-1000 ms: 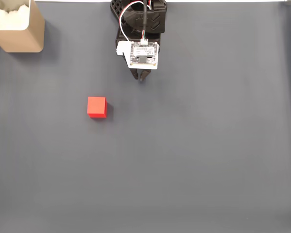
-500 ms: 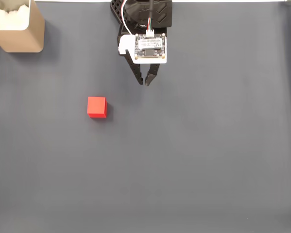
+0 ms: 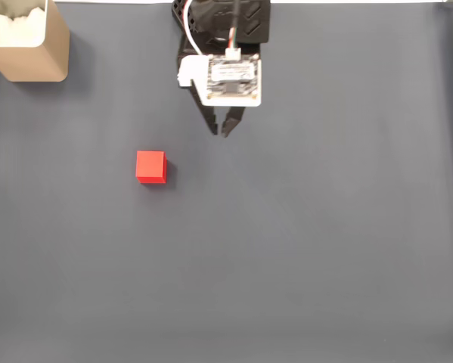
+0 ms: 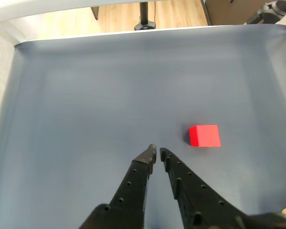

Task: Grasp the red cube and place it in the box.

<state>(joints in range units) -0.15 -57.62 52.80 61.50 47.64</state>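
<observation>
The red cube lies on the dark grey mat, left of and a bit below my gripper in the fixed view. The wrist view has the red cube to the right of the gripper and slightly beyond its tips, well apart from them. The black fingers are shut with nothing between them. The beige box sits in the top left corner of the fixed view, with white padding inside, far from cube and gripper.
The grey mat covers the whole table. The arm's base stands at the top centre. In the wrist view the mat's far edge gives way to wooden floor and a black stand foot.
The gripper has come forward and down the fixed view a little, and its fingers have stayed shut. The cube and box have not moved.
</observation>
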